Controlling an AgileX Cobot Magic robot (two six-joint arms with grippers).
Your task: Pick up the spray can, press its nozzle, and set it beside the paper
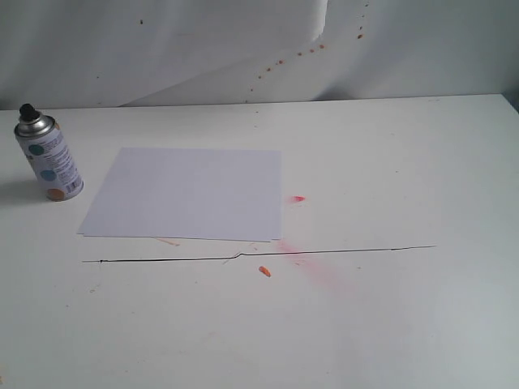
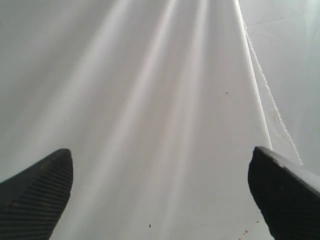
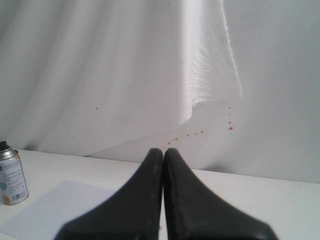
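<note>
The spray can [image 1: 49,154] stands upright at the far left of the white table, its black nozzle [image 1: 27,109] on the silver dome. Just right of it lies the white paper [image 1: 188,193], flat on the table. Neither gripper shows in the exterior view. In the left wrist view my left gripper [image 2: 160,192] is open, its dark fingertips [image 2: 37,192] wide apart, facing only white backdrop. In the right wrist view my right gripper [image 3: 164,152] is shut on nothing, raised over the table, with the spray can [image 3: 12,175] and the paper [image 3: 60,207] off to one side.
A creased white backdrop sheet [image 1: 203,49] hangs behind the table, with orange specks [image 1: 312,50]. Red and orange paint marks [image 1: 297,198] and a thin black line [image 1: 259,255] mark the table [image 1: 389,308] near the paper's right corner.
</note>
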